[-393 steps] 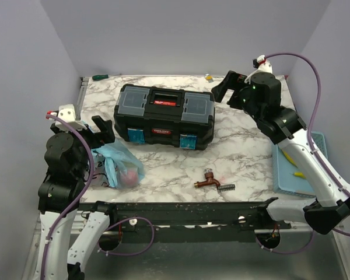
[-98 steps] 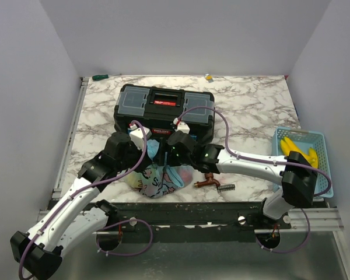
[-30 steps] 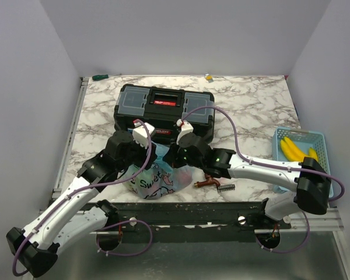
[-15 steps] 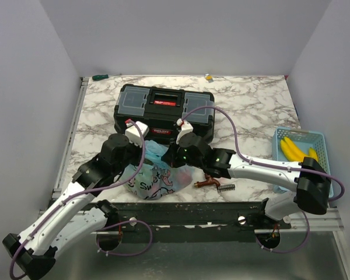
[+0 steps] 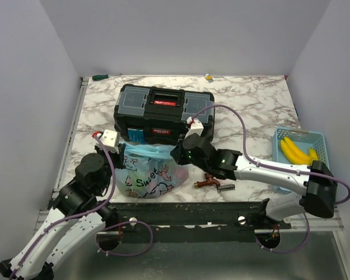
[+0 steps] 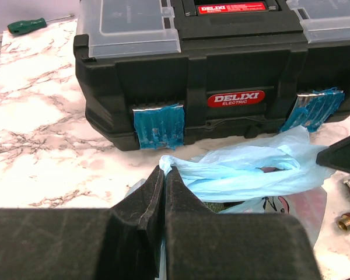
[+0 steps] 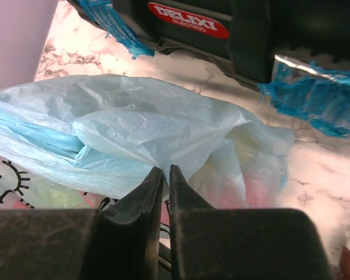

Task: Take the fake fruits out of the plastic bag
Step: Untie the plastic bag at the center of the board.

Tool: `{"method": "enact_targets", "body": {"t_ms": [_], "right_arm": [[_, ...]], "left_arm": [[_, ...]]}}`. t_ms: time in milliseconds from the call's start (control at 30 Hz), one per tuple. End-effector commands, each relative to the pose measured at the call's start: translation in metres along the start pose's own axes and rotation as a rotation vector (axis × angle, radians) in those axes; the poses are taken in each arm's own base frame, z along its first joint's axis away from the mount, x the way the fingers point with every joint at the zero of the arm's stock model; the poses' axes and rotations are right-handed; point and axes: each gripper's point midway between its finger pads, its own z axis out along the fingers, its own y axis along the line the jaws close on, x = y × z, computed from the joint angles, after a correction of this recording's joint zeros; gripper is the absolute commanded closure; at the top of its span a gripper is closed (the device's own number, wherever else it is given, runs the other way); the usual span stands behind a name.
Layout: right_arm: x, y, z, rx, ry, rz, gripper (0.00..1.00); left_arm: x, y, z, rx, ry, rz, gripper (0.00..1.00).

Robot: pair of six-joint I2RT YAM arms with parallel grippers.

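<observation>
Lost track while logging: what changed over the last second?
The left pincer closed on the left side of the thin light-blue printed plastic bag and drew back leftward, stretching the bag's mouth wider. The right pincer kept its grip on the bag's right side. The black plastic toolbox, the brass tap and the yellow bananas in the blue mesh basket stayed put.

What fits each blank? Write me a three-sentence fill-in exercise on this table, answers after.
1. The left claw and the right claw are both ____ on the plastic bag.
2. Directly behind the bag stands a black ____.
3. The light-blue basket at the right edge holds yellow ____.
Missing words: shut; toolbox; bananas.
</observation>
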Motion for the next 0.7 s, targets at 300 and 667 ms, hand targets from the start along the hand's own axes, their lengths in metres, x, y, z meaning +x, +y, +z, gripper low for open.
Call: {"method": "enact_targets", "body": {"t_ms": [300, 667], "right_arm": [[-0.044, 0.058, -0.032, -0.277, -0.03, -0.38, 0.3], [-0.015, 0.119, -0.001, -0.505, 0.09, -0.493, 0.28]], "left_arm": [[0.0, -0.015, 0.009, 0.066, 0.009, 0.022, 1.0], [0.0, -0.017, 0.008, 0.085, 0.0, 0.022, 1.0]]}}
